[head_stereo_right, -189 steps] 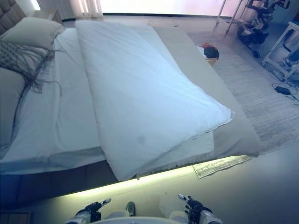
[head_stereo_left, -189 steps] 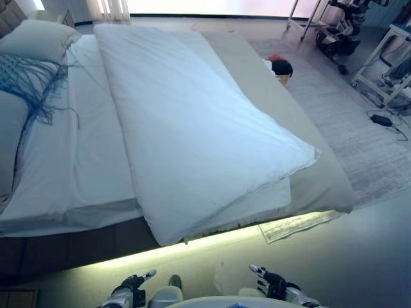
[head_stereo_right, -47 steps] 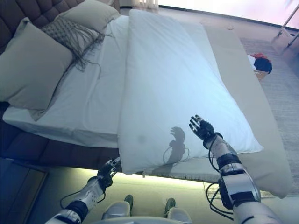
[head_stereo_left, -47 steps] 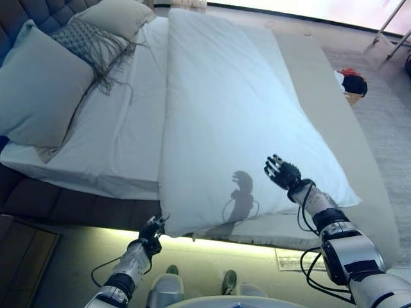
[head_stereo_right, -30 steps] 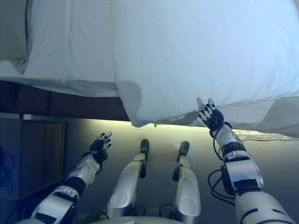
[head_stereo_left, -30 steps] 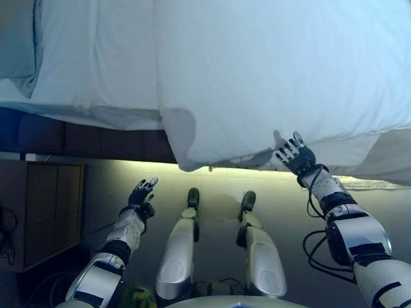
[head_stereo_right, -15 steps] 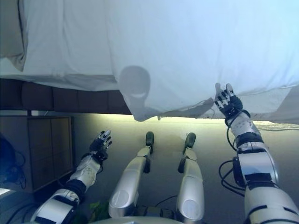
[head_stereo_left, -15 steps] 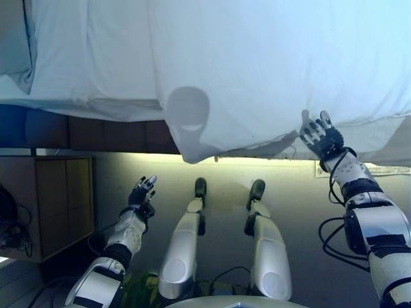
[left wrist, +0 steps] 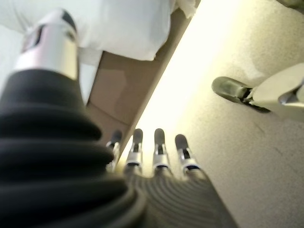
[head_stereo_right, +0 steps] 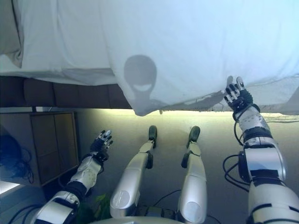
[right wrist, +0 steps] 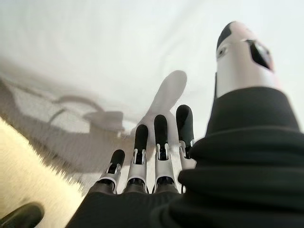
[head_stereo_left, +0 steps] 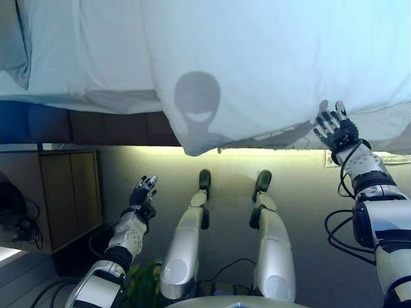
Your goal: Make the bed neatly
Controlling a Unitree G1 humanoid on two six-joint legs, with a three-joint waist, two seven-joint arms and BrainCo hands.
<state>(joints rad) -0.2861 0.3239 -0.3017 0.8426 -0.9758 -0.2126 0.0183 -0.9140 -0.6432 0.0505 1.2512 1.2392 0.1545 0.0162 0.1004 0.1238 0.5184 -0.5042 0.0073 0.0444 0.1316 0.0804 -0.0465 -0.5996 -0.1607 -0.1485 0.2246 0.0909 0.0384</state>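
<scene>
The white duvet [head_stereo_left: 276,58] lies folded along the bed, and its near corner [head_stereo_left: 192,146] hangs over the bed's side. A white sheet [head_stereo_left: 83,58] covers the mattress to the left of it. My right hand [head_stereo_left: 334,128] is open, fingers straight, with its fingertips at the duvet's hanging edge; the right wrist view shows the fingers [right wrist: 161,142] close to the white cloth [right wrist: 95,47], holding nothing. My left hand [head_stereo_left: 142,192] is open and empty low over the floor, short of the bed; its straight fingers [left wrist: 159,152] point at the dark bed base [left wrist: 118,90].
A grey pillow [head_stereo_left: 9,38] lies at the bed's head on the far left. The dark bed base [head_stereo_left: 96,128] has a strip of light under it. A wooden bedside cabinet [head_stereo_left: 67,192] stands on the floor at my left. A grey bedspread [head_stereo_left: 392,122] shows under the duvet on the right.
My right hand has reached out to the duvet's hanging edge, still open. The left hand has stayed where it was. The view has tilted down a lot.
</scene>
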